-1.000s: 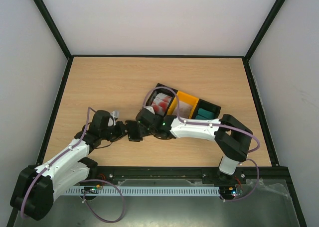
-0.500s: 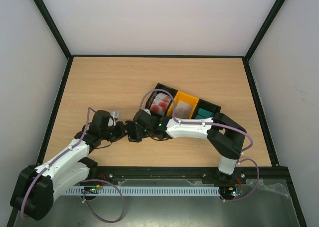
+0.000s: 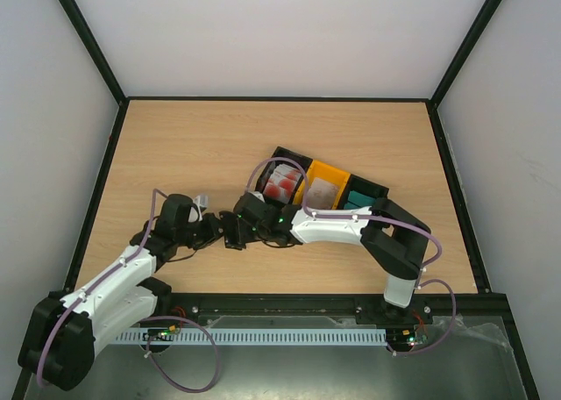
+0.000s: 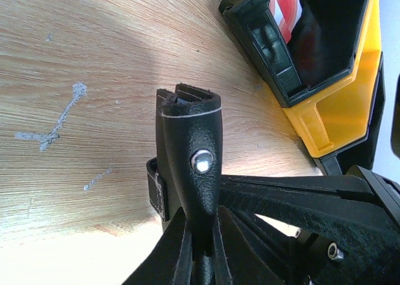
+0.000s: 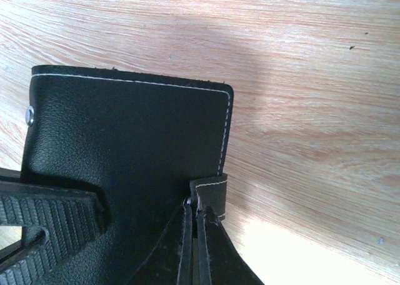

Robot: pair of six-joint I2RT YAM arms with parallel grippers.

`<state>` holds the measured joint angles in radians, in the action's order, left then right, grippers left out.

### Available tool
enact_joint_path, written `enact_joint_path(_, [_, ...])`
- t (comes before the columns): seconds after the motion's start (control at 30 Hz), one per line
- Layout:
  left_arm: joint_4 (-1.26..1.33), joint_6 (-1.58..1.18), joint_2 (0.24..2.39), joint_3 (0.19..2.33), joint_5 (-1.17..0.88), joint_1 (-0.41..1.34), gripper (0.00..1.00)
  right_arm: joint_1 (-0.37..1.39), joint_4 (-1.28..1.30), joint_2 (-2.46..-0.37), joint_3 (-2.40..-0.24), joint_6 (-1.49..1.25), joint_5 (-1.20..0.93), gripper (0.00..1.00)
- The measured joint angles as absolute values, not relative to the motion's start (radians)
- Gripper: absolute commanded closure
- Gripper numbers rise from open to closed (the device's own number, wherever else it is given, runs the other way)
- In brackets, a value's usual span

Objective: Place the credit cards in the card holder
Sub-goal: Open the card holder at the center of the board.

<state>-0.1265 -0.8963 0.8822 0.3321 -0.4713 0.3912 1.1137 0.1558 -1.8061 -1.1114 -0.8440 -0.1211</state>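
The black card holder (image 3: 234,232) stands on edge, held between both grippers just left of the bins. In the left wrist view I see it edge-on, the card holder (image 4: 190,141) with its silver snap rivet facing me, and my left gripper (image 4: 201,221) is shut on its lower part. My right gripper (image 5: 195,211) is shut on the snap tab (image 5: 211,194) beside the card holder's (image 5: 125,141) black face. Red-and-white credit cards (image 3: 281,185) stand in the black bin, pale ones (image 3: 322,192) in the yellow bin, teal ones (image 3: 356,202) in the right bin.
The row of bins (image 3: 380,189) lies slanted at mid table, right behind the right wrist. In the left wrist view the black bin (image 4: 262,47) and the yellow bin (image 4: 337,110) sit close at the upper right. Bare wood (image 3: 175,146) spreads to the left and back.
The right gripper's jaws have closed onto the card holder's snap tab, and the right arm has edged slightly left. The left gripper has kept its hold.
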Motion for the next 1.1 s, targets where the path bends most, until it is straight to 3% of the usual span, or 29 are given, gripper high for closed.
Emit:
enact_joint_path(0.63, [-0.136, -0.892, 0.840, 0.373, -0.467, 0.391, 0.97, 1.102, 0.350, -1.854, -1.114, -0.854, 0.165, 0.98])
enact_joint_path(0.7, [-0.140, -0.888, 0.839, 0.377, -0.469, 0.392, 0.97, 1.100, 0.343, -1.811, -1.091, -0.850, 0.155, 0.89])
enact_joint_path(0.9, [-0.156, -0.872, 0.839, 0.388, -0.472, 0.391, 0.97, 1.060, 0.244, -1.600, -1.008, -0.846, 0.058, 0.47])
enact_joint_path(1.0, [-0.164, -0.864, 0.839, 0.407, -0.474, 0.391, 0.97, 1.026, 0.170, -1.522, -0.973, -0.836, -0.020, 0.43])
enact_joint_path(1.1, [-0.165, -0.858, 0.839, 0.421, -0.481, 0.391, 0.97, 1.008, 0.123, -1.515, -0.968, -0.834, -0.094, 0.47])
